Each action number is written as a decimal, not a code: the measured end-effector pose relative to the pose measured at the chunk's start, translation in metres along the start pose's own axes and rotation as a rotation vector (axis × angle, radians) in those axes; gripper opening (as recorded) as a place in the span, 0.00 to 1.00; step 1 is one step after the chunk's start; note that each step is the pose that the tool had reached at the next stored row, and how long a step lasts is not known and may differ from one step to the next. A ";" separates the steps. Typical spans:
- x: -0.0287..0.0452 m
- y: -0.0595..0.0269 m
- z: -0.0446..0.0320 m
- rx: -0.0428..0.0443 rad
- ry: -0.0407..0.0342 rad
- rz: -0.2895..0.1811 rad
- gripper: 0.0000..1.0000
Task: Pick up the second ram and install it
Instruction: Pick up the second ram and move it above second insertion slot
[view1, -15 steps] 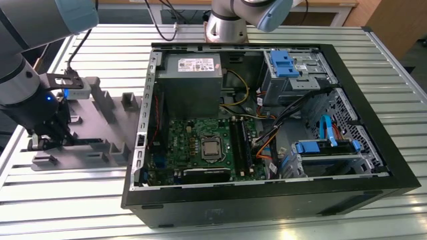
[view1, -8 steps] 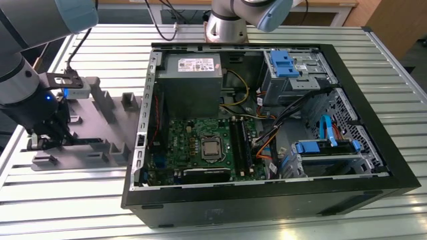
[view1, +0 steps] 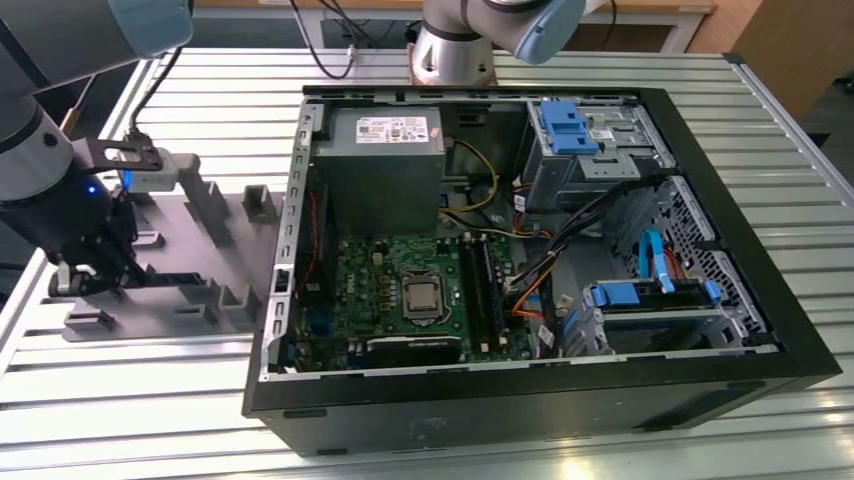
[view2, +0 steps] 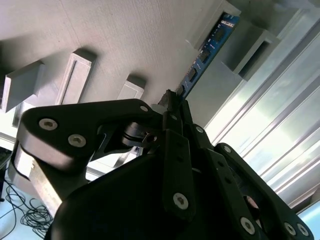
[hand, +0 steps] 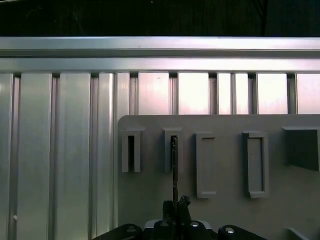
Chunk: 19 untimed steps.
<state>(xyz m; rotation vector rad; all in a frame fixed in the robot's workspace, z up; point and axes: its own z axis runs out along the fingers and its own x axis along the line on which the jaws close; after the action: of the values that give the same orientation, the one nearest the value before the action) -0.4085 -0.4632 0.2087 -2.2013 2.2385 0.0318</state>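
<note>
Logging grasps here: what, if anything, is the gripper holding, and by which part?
The blue ram stick, pinched by the gripper at the end nearest it; the far end sits at a slot in the gray holder.

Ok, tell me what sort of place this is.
Probably a robotics lab bench for computer assembly: an open computer case lies on a slatted metal table, beside a grey slotted holder plate, and the arm's pincer is shut on a blue memory stick at that plate.

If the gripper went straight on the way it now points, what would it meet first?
The second ram, which the gripper grips; beyond it, probably the gray holder.
</note>
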 end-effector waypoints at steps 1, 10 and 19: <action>0.0000 0.0000 -0.0012 0.0000 0.0000 0.000 0.14; -0.0002 0.0001 -0.0097 0.0001 -0.0001 0.000 0.14; -0.0002 0.0002 -0.0135 0.0000 0.0001 0.000 0.14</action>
<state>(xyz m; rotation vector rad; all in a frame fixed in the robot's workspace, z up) -0.4085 -0.4632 0.2223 -2.2014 2.2386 0.0318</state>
